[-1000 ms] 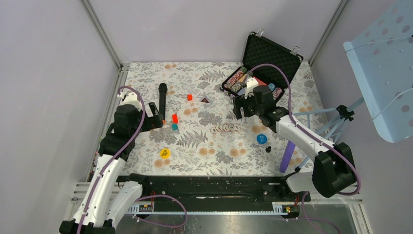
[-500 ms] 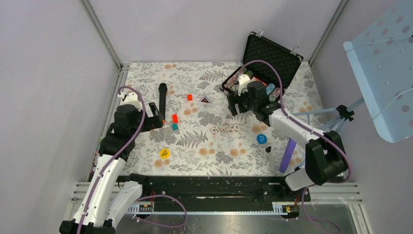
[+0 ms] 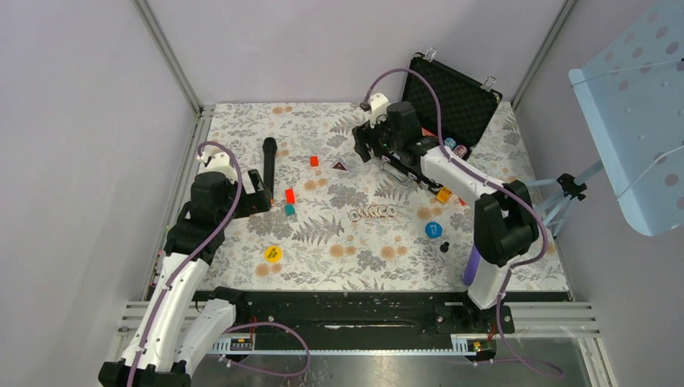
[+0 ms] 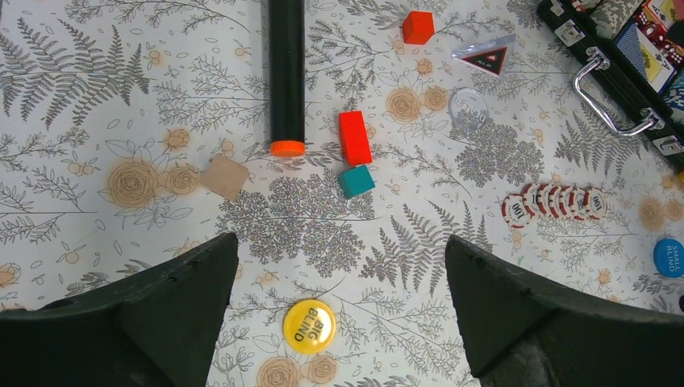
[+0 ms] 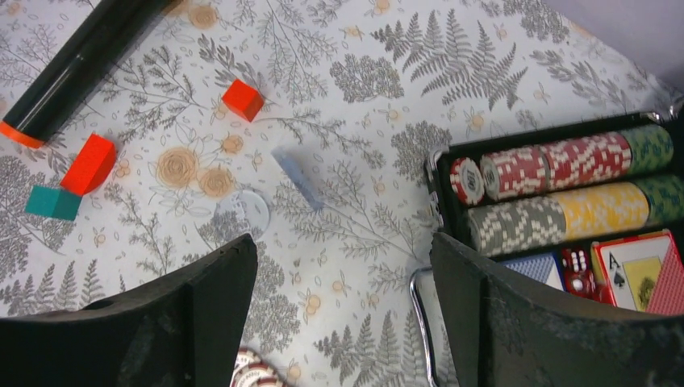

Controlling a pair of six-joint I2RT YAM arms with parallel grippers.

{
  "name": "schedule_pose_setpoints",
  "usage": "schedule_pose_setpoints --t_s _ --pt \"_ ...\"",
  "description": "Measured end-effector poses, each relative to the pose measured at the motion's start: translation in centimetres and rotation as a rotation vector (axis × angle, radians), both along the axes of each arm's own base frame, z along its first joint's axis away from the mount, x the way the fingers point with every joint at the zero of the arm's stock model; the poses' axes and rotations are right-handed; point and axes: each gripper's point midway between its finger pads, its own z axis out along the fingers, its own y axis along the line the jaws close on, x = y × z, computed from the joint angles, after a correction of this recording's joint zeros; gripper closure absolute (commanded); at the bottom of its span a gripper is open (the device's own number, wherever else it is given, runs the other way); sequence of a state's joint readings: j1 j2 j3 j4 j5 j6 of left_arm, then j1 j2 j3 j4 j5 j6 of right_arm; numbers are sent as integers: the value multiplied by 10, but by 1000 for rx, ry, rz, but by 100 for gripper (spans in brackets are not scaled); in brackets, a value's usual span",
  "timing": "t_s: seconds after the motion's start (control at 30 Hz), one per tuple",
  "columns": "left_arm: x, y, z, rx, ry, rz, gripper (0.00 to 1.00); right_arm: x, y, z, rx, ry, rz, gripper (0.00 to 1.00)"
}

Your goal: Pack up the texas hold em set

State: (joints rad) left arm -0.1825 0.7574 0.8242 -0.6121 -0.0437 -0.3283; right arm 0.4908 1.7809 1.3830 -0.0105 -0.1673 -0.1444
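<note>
While left fingers (image 4: 145, 322), right fingers (image 5: 161, 330) stand apart | left wrist shows yellow button (image 4: 310, 325) (BIG BLIND) | right wrist doesn't

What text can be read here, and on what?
"BIG BLIND": round yellow plastic button.
"SMALL BLIND", apparently: round blue button at the left wrist view's edge.
"A" with spade: red-edged playing card in the black foam-lined briefcase.
Too faint: print on clear round disc and row of red-and-white striped chips.
</note>
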Motion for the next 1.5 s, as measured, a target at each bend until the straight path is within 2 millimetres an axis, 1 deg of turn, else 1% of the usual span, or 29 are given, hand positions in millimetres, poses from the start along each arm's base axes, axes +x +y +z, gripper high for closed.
schedule_pose_setpoints --t_s 0.13,0.3,0.47,0.57,0.7,0.8,0.9,1.13,1.33,1.4,1.5 --pt "0 -2 0 -4 2 -8 1 10 15 -6 -22 -4 69 15" --pt "0 -3 -2 -4 7 -15 1 14 29 -25 -74 12 199 16" --pt "0 -3 -3 -1 13 -20 1 31 43 -38 -139 19 291 20" --pt "0 -3 -3 -1 14 -20 1 36 50 -45 -163 37 348 19" --pt "1 -3 -5 0 19 -20 1 29 55 -58 -175 76 416 18" --pt "1 -3 -5 3 22 -22 1 23 56 -67 -175 110 447 17" --pt "1 -3 -6 4 25 -22 1 20 58 -74 -168 135 468 18" --pt "1 -3 -6 4 25 -22 1 24 65 -86 -162 177 482 19" --pt "1 -4 -6 5 26 -28 1 32 74 -88 -188 201 482 21" --pt "1 -5 -7 2 29 -34 1 31 76 -90 -208 209 485 22" --pt "1 -7 -7 -3 32 -42 1 23 77 -96 -240 229 500 23"
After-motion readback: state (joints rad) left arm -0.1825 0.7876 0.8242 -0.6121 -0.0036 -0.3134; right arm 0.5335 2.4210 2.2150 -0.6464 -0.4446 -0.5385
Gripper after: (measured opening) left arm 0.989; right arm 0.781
